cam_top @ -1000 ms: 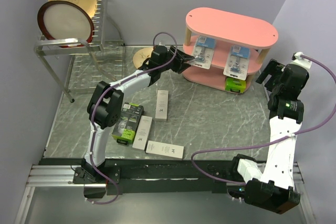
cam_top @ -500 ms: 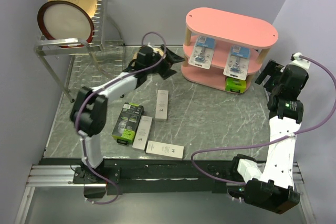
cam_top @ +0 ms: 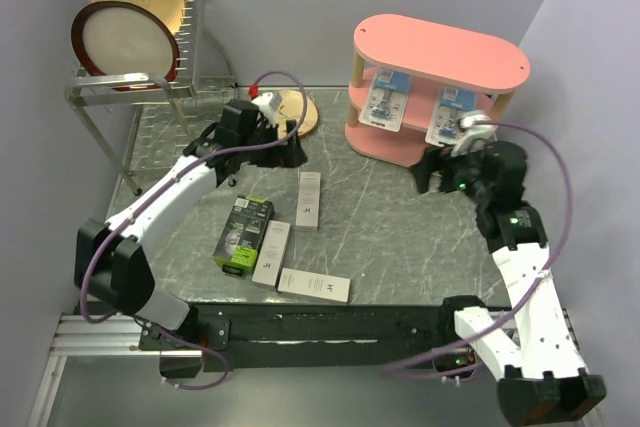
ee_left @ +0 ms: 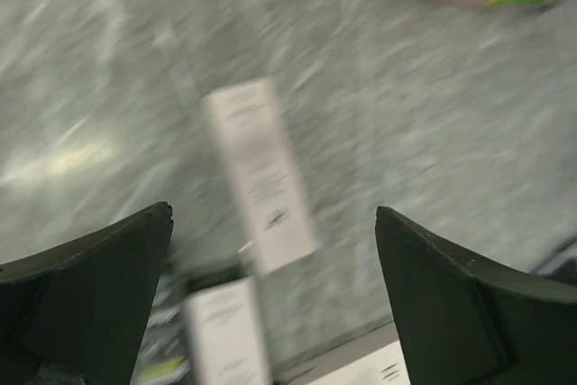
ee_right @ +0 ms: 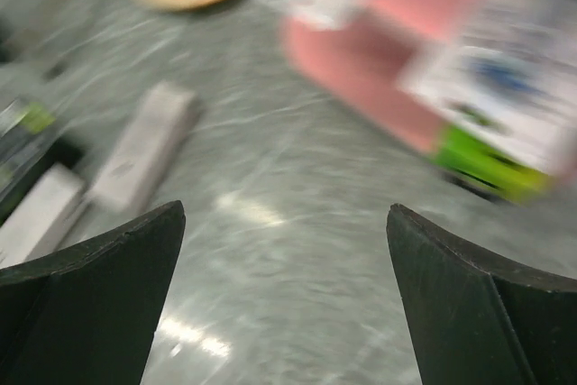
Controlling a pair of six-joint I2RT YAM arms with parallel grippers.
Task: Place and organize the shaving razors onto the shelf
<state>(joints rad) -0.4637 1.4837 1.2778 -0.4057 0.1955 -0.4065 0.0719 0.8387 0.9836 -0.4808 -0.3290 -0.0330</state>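
Metal wire rack at the far left, two plates standing upright in it. Over to the left hand, hovering above the grey marble table just in front of a round wooden disc. Its fingers are spread wide and there is nothing between them. The wrist view is blurred, but it shows packs lying on the table below and part of the pink shelf.

Down on the table lies a black-and-green box, with the first white box right beside it on its right. A second white box lies crosswise at their near end. The third white box lies alone a little farther back, near the middle.

Right of centre stands the pink shelf, against the back wall. Two blister cards stand side by side on its middle tier. The right hand hovers in front of the shelf, well above its bottom tier, fully spread and holding nothing. Its wrist view, blurred, picks out a lime-green box on that bottom tier.
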